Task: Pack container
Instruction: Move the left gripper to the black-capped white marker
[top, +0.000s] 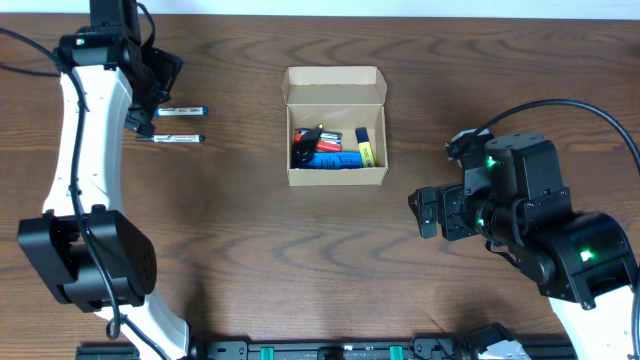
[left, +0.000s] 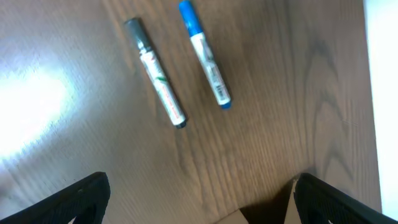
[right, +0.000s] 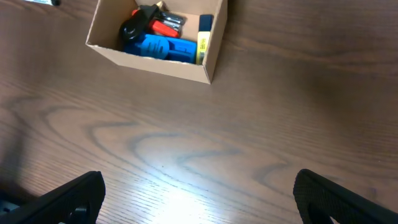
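Where the container sits: the container (top: 335, 90) stands in the middle of the table (top: 300, 260), flap lid up, opening facing the overhead camera
Contents: a blue item (right: 155, 46), a yellow highlighter (right: 202, 40) and red and black pieces (right: 149, 22), with room left on top
Loose items: a blue-capped marker (left: 205, 56) and a dark-capped marker (left: 155, 74) lie nearly parallel, close together but apart, well left of the container
Left gripper: the left gripper (left: 200, 186) hovers just beside the markers, fingers spread, nothing between them
Right gripper: the right gripper (right: 198, 180) is also spread and empty, on the near right of the container, well clear of it
Step in hand: probably picking up one marker with the left arm
Doing it well: centre the fingers across one barrel, close across its width and not along it, and keep the nearer finger out of the narrow gap so the second marker is not knocked or rolled; the dark-capped one looks the freer to approach
Hard to make out: what the blue item is, and how the red and black pieces divide
Cut off: both wrist views show only the finger ends; a tan corner at the bottom edge of the left wrist view cannot be identified
Unreadable: the print on the marker barrels
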